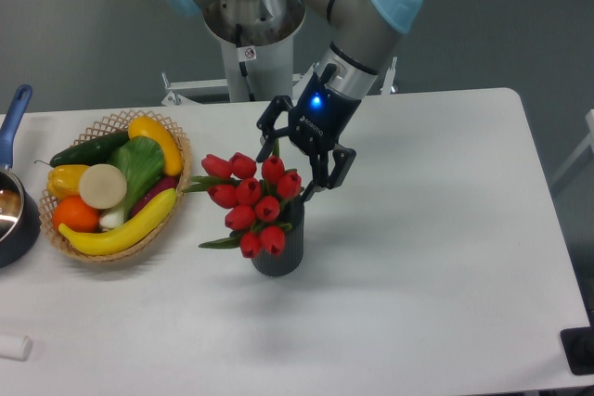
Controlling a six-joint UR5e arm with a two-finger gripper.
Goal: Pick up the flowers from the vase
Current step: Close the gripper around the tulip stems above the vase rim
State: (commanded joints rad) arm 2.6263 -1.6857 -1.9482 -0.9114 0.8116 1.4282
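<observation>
Spread wide, my black 2-finger claw point(290, 172) straddles the top of the red tulip bunch point(251, 198), gripping nothing. Its stems stand in the ribbed dark grey-blue vase point(278, 253).

Taking the vase point(277, 252) as landmark: bare table point(436, 257) lies open to its right and in front. To its left stands the wicker basket point(116, 187) of fruit, with a saucepan point(14, 206) farther left (at the table's edge). Above it the flowers point(251, 197) crowd the mouth, and the gripper point(299, 166) stands spread just behind them.
</observation>
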